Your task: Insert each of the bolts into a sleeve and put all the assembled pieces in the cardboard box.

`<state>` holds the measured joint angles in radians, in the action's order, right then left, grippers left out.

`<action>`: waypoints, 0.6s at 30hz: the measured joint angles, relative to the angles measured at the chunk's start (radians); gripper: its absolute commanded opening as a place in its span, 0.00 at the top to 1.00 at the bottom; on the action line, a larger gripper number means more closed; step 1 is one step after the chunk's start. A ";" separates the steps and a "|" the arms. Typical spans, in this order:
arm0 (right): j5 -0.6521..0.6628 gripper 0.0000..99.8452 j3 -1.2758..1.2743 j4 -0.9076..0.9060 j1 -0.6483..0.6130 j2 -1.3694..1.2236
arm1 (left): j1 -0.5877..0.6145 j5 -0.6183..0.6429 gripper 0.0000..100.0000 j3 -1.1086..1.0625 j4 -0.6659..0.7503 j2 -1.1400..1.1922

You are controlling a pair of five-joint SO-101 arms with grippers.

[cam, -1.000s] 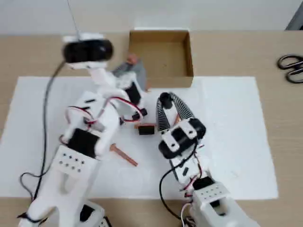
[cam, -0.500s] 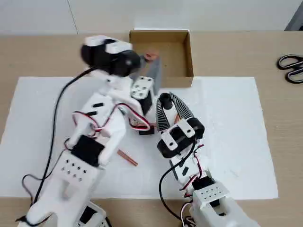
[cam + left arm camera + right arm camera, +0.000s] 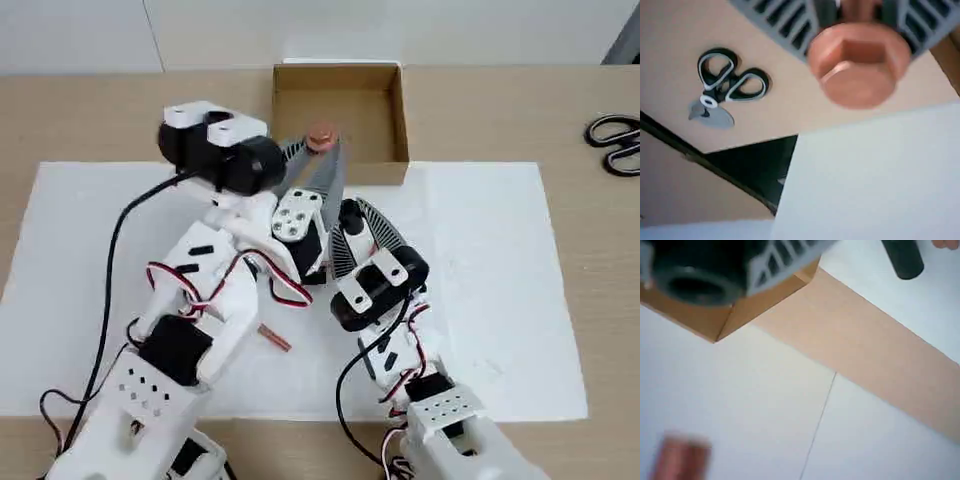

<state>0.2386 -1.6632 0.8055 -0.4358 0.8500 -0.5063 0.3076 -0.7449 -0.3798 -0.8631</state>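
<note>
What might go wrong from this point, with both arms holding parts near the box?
The left hand grips a bare bolt near the cardboard box; released here, it might land unsleeved. The right hand holds the sleeve close beside the left arm, so they could knock together during mating.

Wooden table (image 3: 500, 110), white sheet (image 3: 490, 270), cardboard box (image 3: 402, 110), scissors (image 3: 613, 143), perhaps a bolt (image 3: 274, 337)

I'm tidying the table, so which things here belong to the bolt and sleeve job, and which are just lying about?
Job:
bolt in the left hand
sleeve in the right hand
loose bolt on the white sheet
cardboard box

Lying about:
scissors
</note>
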 measured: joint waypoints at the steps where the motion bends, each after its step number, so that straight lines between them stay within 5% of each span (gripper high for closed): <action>1: 0.000 1.00 0.000 0.000 0.000 0.000 | 0.000 0.000 0.99 -0.026 0.026 0.000; 9: 0.000 1.00 0.000 0.092 0.000 0.000 | 0.002 0.000 0.99 -0.129 0.213 -0.002; 18: -0.068 1.00 0.000 0.095 0.000 0.000 | 0.002 0.000 0.99 -0.140 0.226 -0.002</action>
<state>0.1711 -1.6632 0.9007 -0.4358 0.8500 -0.5048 0.3076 -0.8846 -0.1542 -0.8646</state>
